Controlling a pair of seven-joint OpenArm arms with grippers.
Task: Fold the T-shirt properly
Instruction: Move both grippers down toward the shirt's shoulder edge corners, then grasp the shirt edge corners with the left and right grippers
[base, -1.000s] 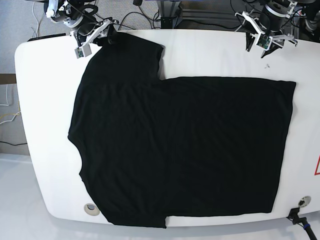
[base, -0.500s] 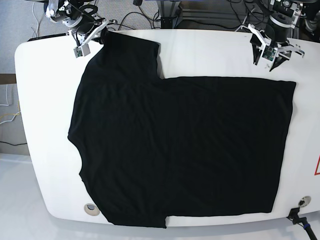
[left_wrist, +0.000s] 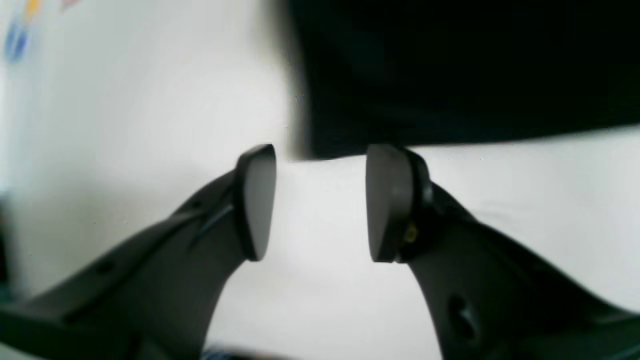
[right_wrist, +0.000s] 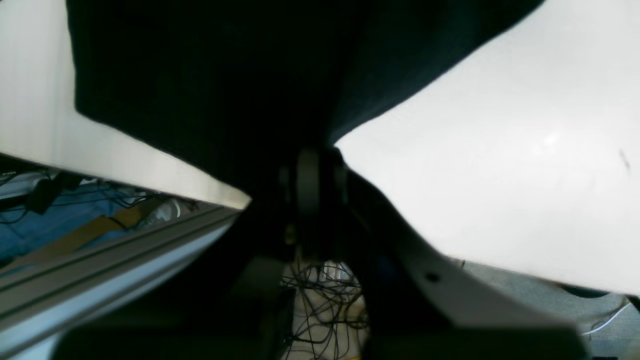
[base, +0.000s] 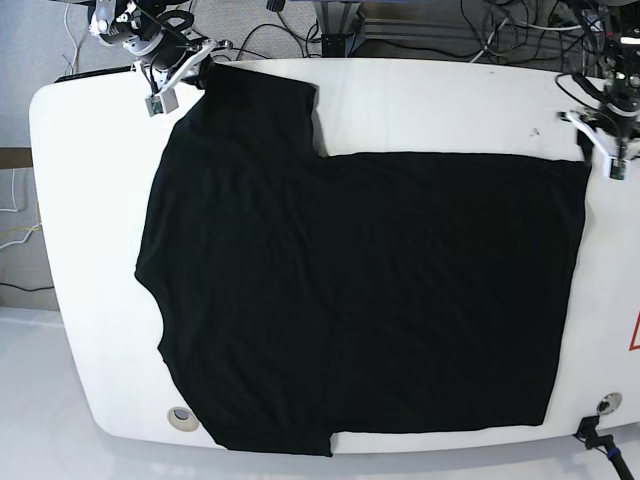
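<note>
Base view, far left corner of the white bench (base: 90, 250): the right pincer (base: 190, 68) sits at the bench's far edge, pressed together on the tip of the T-shirt's sleeve. The right wrist view confirms it: black cloth (right_wrist: 225, 85) runs down into the closed pincer (right_wrist: 312, 170), the two pads meeting on the fabric with no gap showing. Below that, the bench edge, a metal rail (right_wrist: 100, 260) and a tangle of cables (right_wrist: 320, 295) on the floor.

The T-shirt (base: 370, 300) lies flat on the bench, plain black side up, no print visible. It covers most of the surface. One sleeve reaches toward the far left corner; another points toward the near edge. The body runs out to the right, its hem a fairly straight line close to the right end of the bench. A small round grommet (base: 181, 415) sits in the bench just beside the near left edge of the cloth.

Right side: the left pincer (base: 600, 140) hangs at the far right corner of the shirt. In the left wrist view the pincer (left_wrist: 320, 200) is spread, both pads clear, bare bench between them. The shirt's corner (left_wrist: 450, 75) lies just ahead of the fingertips; I cannot tell whether the right-hand pad touches the cloth edge.
</note>
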